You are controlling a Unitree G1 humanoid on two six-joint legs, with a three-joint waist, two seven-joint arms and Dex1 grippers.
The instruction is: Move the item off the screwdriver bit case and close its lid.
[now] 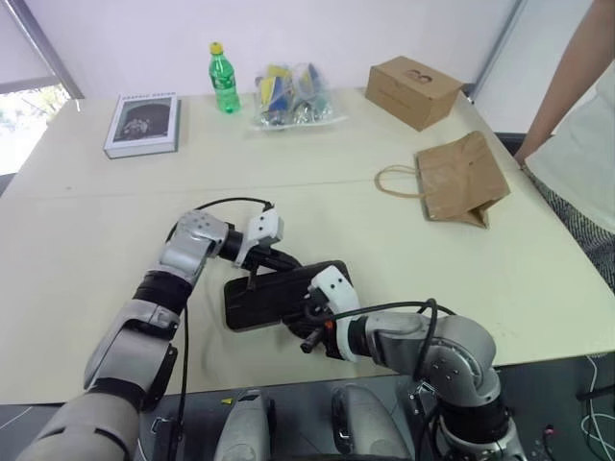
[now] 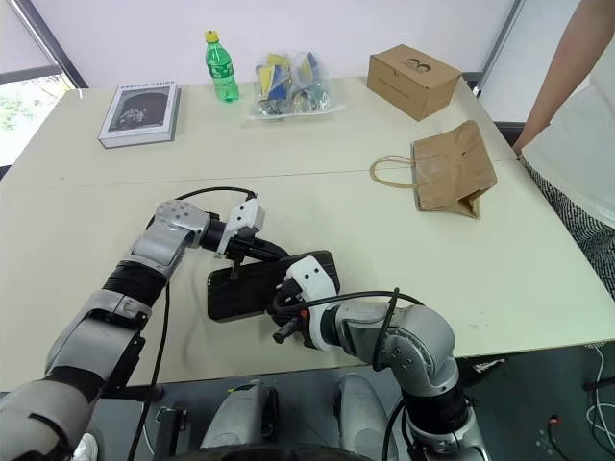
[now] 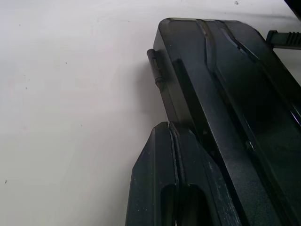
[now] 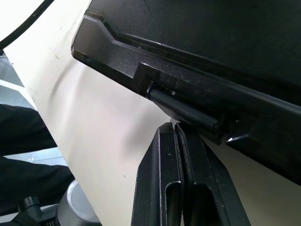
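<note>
Both pairs of jaws are pressed together, pinching nothing: our left gripper noses against the far edge of the screwdriver bit case, our right gripper against its near edge by a hinge pin. The case lies flat near the tabletop's front edge, its smoky lid apparently down. The paper bag rests well apart, clear of it. We judge the case stiff, light and slick; pressing its rim suits it best.

closed fingers touch the dark case edge.
</note>
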